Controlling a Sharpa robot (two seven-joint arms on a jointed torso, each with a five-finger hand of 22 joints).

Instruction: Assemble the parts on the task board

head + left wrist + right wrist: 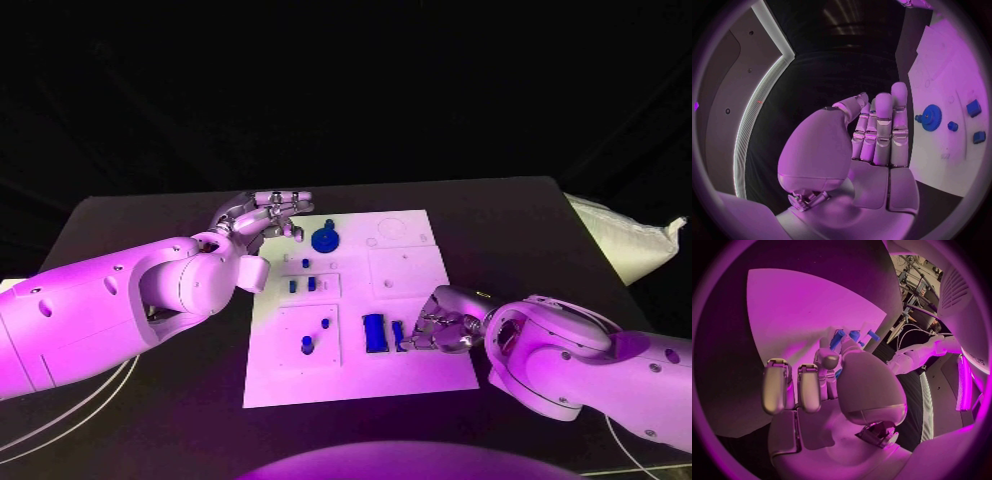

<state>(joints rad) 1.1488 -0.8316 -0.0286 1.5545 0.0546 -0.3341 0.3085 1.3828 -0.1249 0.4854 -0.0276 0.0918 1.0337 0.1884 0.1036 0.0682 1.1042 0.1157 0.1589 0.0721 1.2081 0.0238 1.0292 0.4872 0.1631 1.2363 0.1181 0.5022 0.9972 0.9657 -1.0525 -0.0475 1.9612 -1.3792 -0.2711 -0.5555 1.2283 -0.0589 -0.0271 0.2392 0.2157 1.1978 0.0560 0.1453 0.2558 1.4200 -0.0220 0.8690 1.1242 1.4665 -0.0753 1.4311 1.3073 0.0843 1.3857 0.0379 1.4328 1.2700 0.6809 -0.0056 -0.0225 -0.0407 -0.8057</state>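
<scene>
Task board: the flat white rectangular plate (378, 300) lies in the middle of the black table (519, 220), its long side running away from the robot.
Gear: a round blue toothed gear part (327, 239) sits on the far left part of the board; in the left wrist view it (930, 117) lies to the right of the fingers, apart from them.
Small pegs: short blue peg parts (302, 285) stand in the board's left middle section, and another blue piece (307, 343) in the near left section.
Blue block: a taller blue rectangular part (375, 332) stands near the board's near right area, just beside the right hand.
Left hand: the silver left hand (264, 217) hovers over the board's far left corner, just left of the gear; in its wrist view the fingers (883, 131) are straight and side by side, with nothing in them.
Right hand: the silver right hand (443, 325) is at the board's right edge, fingertips down next to a narrow blue part (398, 335). In its wrist view the thumb and a finger (827, 359) come together at a blue piece (837, 339); whether they actually pinch it I cannot tell.
</scene>
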